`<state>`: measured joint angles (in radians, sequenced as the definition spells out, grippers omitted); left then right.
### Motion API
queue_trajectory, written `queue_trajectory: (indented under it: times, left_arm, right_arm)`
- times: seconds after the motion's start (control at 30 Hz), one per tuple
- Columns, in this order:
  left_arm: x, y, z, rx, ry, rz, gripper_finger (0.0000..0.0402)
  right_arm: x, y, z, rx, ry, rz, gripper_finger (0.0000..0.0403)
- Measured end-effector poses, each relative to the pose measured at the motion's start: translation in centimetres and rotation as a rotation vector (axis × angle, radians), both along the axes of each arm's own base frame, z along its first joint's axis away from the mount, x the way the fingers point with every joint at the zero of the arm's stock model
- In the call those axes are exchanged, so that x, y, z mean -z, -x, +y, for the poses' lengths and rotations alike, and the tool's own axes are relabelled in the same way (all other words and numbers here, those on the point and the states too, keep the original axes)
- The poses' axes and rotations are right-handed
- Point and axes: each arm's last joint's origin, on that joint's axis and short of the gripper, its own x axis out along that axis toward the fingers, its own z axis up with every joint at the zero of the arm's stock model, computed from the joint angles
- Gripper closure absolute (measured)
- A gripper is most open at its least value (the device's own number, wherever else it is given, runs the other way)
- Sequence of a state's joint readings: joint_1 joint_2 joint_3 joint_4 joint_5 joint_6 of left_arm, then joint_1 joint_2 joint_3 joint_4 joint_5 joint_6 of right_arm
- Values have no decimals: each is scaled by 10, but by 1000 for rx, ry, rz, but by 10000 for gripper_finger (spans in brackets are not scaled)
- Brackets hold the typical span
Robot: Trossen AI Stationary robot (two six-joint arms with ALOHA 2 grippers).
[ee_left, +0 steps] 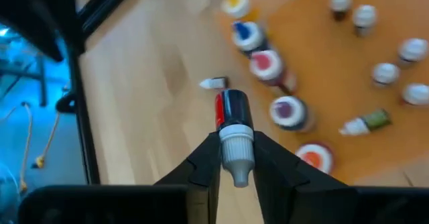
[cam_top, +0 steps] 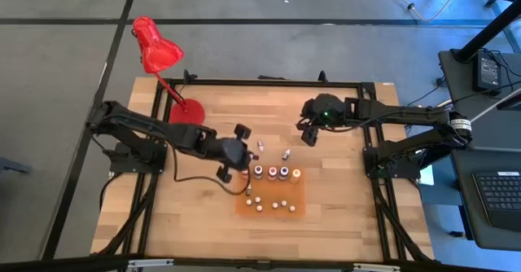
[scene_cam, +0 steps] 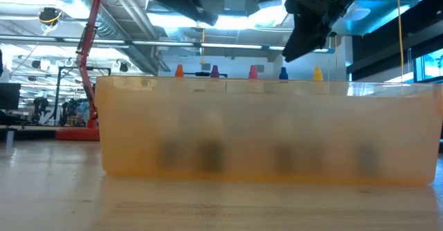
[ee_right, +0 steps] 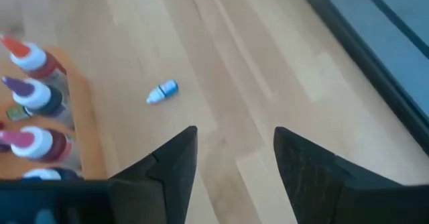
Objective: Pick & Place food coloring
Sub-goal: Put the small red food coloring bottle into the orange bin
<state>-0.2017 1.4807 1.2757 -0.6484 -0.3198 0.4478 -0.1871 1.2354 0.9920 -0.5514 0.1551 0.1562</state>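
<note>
My left gripper hovers by the left end of the orange tray and is shut on a slim food coloring dropper with a dark body, a red label and a white cap. Squat bottles stand in a row in the tray, with small white-capped ones nearer the front. A few droppers lie loose on the wood: one blue, another beyond the held bottle. My right gripper is open, raised over the table's far right part. My left gripper pinches the dropper between its two fingers at the white cap. The cap end points back toward the wrist. The dark body sticks out forward past the fingertips, along the fingers. The bottle appears lifted off the wood.
A red desk lamp stands on its round base at the far left corner. The tray's translucent wall fills the low view, with coloured bottle tips above it. A green dropper lies in the tray. Black frame rails edge the table.
</note>
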Motion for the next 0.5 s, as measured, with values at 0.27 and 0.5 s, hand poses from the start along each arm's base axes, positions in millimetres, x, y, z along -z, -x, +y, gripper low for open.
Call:
queue_trajectory:
  times: [0.27,0.5]
  left_arm:
    - [16,-2,-40,283,-267,231,337]
    - [44,-10,-72,540,-589,345,337]
  right_arm:
    - [2,2,1,-6,-4,32,205]
    - [2,1,3,-29,-45,21,205]
